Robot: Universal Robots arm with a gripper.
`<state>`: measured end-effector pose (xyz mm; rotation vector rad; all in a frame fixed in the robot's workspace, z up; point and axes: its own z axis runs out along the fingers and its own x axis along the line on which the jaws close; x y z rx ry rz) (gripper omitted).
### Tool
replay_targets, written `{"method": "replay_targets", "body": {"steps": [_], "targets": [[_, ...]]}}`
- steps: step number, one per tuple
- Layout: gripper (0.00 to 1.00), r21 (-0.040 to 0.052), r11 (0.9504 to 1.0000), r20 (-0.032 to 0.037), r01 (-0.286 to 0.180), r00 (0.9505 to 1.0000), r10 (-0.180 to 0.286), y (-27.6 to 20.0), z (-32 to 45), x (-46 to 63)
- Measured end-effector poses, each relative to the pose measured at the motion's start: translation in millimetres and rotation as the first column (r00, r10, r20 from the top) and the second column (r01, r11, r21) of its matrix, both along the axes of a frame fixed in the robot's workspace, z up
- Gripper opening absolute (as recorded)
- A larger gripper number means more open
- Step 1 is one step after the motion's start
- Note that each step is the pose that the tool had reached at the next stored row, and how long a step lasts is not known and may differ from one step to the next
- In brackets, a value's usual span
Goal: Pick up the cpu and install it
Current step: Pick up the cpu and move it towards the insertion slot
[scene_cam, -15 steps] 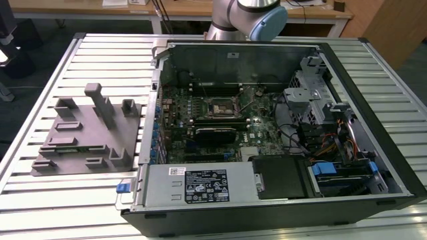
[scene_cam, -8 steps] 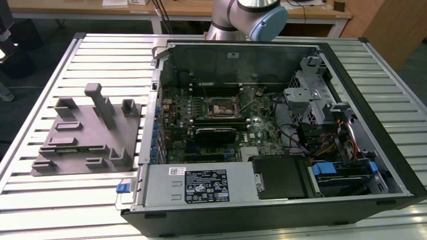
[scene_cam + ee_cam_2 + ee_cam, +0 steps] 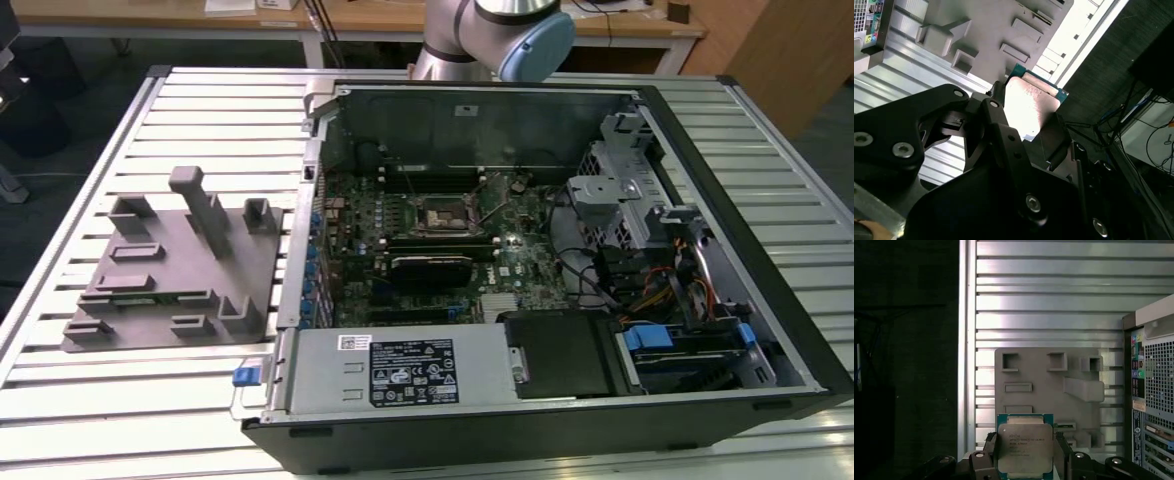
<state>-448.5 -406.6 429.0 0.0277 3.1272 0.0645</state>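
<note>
- Socket (image 3: 441, 214) is seen inside the case (image 3: 767, 270) in the exterior view, well apart from the gray holder (image 3: 174, 265).
- Second wrist view: chip (image 3: 1030, 102) is clamped at its edges by the gripper (image 3: 1026, 122); slip is risked by so narrow a hold.
- First wrist view: chip (image 3: 1025, 447) is held clear of the holder (image 3: 1049, 385); pins could be bent if seated skewed.
</note>
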Motion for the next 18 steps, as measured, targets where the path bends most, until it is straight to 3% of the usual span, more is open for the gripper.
{"method": "replay_targets", "body": {"steps": [18], "targets": [[0.53,-0.0002,1.0000,-0.0003,0.000,1.0000,0.000,0.3,21.0,0.3]]}}
